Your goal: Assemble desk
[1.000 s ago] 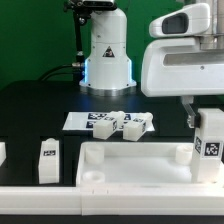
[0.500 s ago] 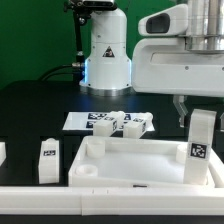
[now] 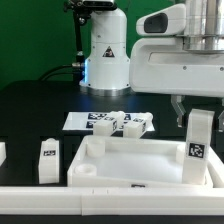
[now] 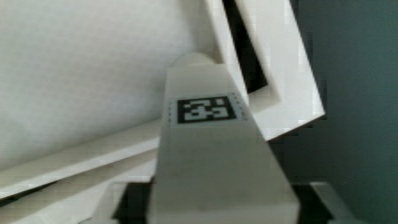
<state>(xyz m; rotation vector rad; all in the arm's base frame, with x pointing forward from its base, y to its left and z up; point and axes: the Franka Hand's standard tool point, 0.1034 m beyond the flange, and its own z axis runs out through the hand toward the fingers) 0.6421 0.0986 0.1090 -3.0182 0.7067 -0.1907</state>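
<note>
One leg [image 3: 201,142] stands upright at the desk slab [image 3: 130,160] corner — gripper [image 3: 200,110] clamped round its top

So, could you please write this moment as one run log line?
gripper: shut on leg | leg: upright at desk top corner, exterior view's right | seated in socket: cannot tell

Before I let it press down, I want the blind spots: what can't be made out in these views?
- Socket under the upright leg: covered by that leg in both views, so seating is unknown.
- Far-left leg: cut off by the exterior view's left edge.
- Tags on the two lying legs, exterior view: too small to read.
- Slab in the wrist view: blurred, its near corner behind the leg.
</note>
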